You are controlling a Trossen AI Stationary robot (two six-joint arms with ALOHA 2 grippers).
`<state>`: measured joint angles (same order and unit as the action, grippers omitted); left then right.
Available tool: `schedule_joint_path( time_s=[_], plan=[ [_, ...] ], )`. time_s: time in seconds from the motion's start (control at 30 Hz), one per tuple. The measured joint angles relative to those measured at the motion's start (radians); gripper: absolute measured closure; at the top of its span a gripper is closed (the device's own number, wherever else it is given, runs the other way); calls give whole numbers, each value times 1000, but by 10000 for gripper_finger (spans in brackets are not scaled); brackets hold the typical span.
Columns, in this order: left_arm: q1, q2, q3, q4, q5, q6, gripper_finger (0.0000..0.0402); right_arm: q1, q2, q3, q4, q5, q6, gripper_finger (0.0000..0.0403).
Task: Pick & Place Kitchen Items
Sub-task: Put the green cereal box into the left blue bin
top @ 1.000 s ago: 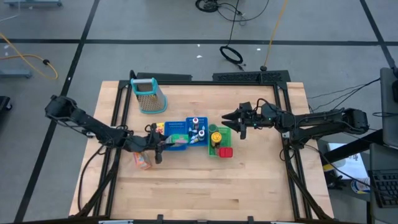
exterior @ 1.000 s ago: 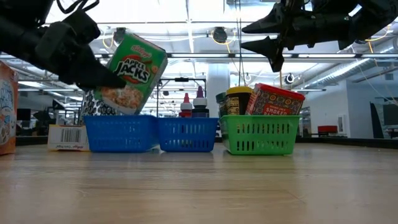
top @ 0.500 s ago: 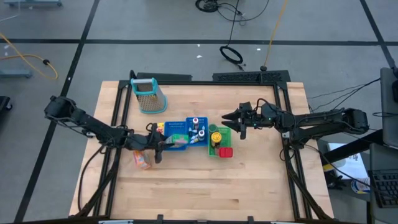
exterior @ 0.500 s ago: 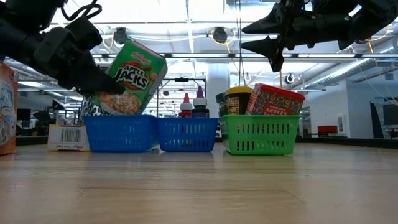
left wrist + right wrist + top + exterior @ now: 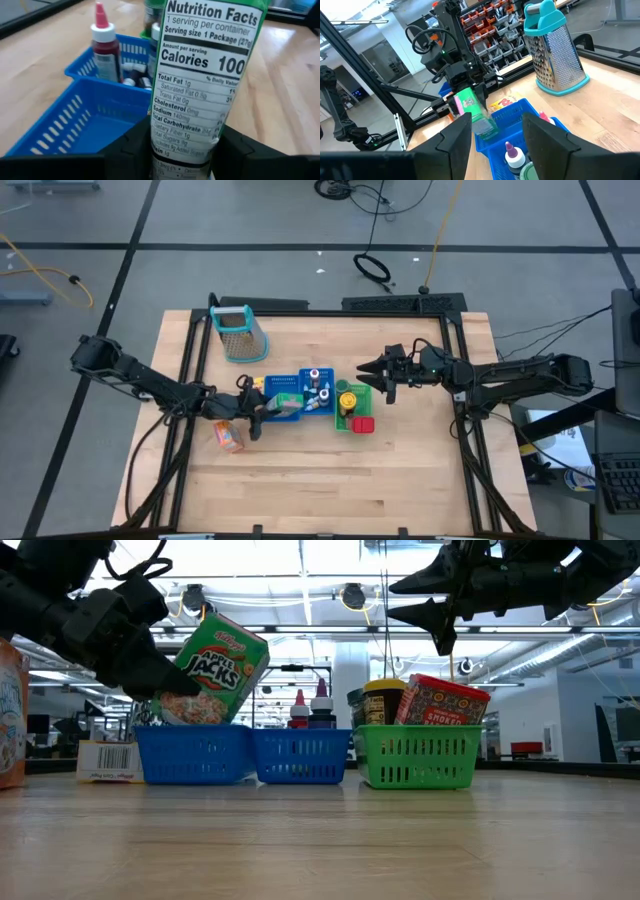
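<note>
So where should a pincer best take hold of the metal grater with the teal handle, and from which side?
Best by the teal handle on top of the grater, coming from above. The grater stands upright and alone at the table's far left part, and its metal body widens toward the base, so the narrow handle probably fits between two fingers better than the perforated faces.
</note>
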<state>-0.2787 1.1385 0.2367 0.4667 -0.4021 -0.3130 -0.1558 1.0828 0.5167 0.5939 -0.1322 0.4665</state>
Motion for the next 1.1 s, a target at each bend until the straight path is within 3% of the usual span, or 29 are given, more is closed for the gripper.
schedule_joint_path(
  time_s=[0.43,0.73,1.1],
  plan=[
    [0,0,0,11,1,-10,164,0,0,0,0,0,0,234],
    [5,0,1,177,12,86,160,0,0,0,0,0,0,234],
    [5,0,1,155,20,103,160,0,0,0,0,0,0,234]
  ],
)
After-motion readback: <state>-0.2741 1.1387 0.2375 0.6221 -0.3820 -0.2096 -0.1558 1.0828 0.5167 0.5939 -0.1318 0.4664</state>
